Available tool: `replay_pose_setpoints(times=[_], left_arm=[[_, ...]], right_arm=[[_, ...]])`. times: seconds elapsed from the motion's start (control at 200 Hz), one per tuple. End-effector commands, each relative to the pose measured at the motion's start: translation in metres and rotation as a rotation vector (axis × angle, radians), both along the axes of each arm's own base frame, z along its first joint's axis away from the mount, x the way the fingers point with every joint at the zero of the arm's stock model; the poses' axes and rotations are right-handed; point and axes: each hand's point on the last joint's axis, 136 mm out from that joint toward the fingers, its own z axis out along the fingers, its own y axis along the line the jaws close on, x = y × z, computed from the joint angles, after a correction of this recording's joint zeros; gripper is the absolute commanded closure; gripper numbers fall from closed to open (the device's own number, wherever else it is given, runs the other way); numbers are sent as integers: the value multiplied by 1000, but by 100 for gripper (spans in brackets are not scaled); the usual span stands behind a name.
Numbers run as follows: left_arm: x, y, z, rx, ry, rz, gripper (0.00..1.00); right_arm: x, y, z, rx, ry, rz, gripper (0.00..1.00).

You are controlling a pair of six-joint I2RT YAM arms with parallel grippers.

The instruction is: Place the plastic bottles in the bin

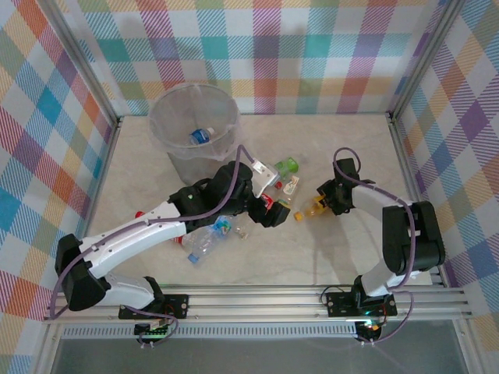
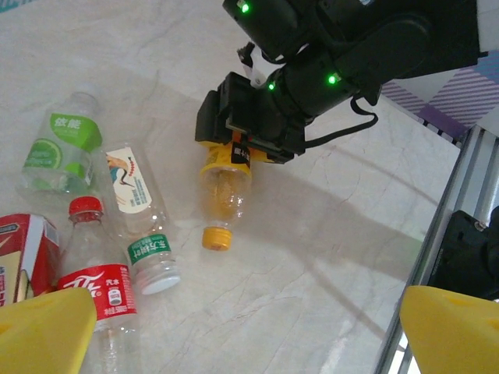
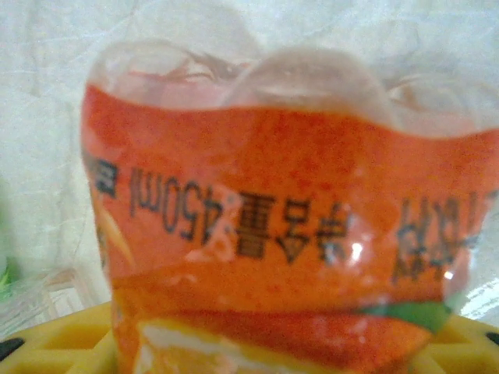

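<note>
On the orange bottle (image 3: 265, 195), inverted "450ml"

In the right wrist view the orange bottle (image 3: 265, 234) is so close that it looks blurry, and the picture's edges cut it off. The right claw (image 2: 234, 152) covers its bottom end.

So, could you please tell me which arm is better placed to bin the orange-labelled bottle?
Right: the right fingers grip the orange-labelled bottle, whereas the left fingers hang open above other bottles.
</note>
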Motion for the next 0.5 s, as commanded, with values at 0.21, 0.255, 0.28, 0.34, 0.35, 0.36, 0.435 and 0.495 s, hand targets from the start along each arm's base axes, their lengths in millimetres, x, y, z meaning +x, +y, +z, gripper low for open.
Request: replay_pose_setpoints(times=[0.21, 0.255, 0.28, 0.34, 0.35, 0.36, 0.435, 0.495], left_arm=[[-8, -31, -12, -53, 229, -75, 0], [-8, -35, -17, -62, 267, -81, 0], [-8, -37, -18, -69, 287, -88, 0], [-9, -42, -24, -75, 334, -98, 0], [-9, -43, -25, -77, 341, -99, 0], [-9, -44, -27, -75, 348, -100, 0], [-8, -48, -32, -81, 384, -108, 0], [-7, -50, -36, -90, 404, -112, 0]], right_arm=[[-17, 8, 46, 7, -84, 154, 43], [-21, 11, 51, 23, -91, 171, 43], [-23, 13, 54, 32, -95, 180, 43], [-28, 18, 61, 60, -105, 201, 44], [-29, 19, 63, 64, -107, 206, 44], [-30, 20, 63, 69, -105, 208, 44], [-36, 29, 73, 116, -112, 238, 44], [-41, 36, 81, 159, -117, 261, 44]])
